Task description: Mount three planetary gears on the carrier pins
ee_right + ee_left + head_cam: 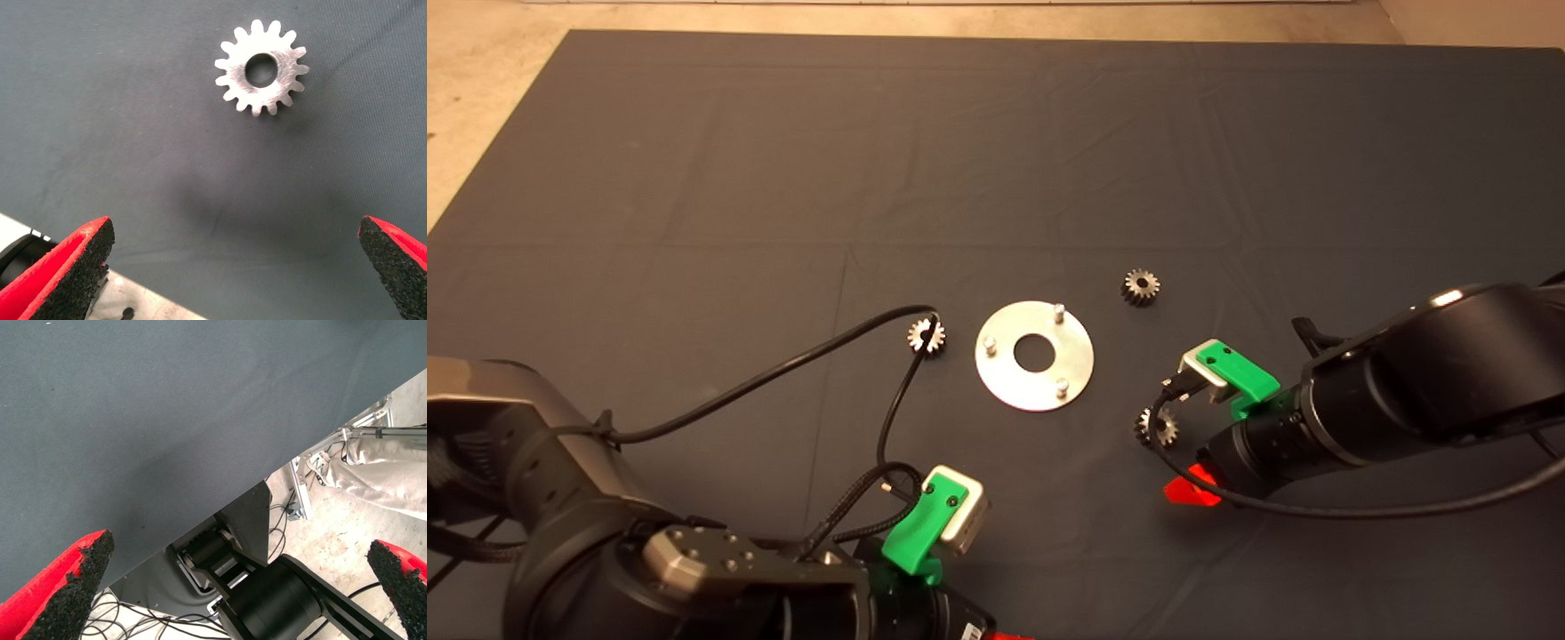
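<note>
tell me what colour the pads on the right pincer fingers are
Black, rough-textured pads on red fingers, seen best in the right wrist view.

- A shiny round disc with a large central hole lies flat on the dark surface, near the middle.
- Three carrier pins stand on the disc: one at 1 o'clock, one at 9 o'clock, one at 5 o'clock. All three are bare.
- One planetary gear lies just beside the disc at 9 o'clock, with a black cable crossing it.
- A second gear lies near the disc at 2 o'clock.
- A third gear lies at 4 o'clock, partly hidden under the right end effector.
- The left arm sits at 7 o'clock, well apart from the disc.
</note>
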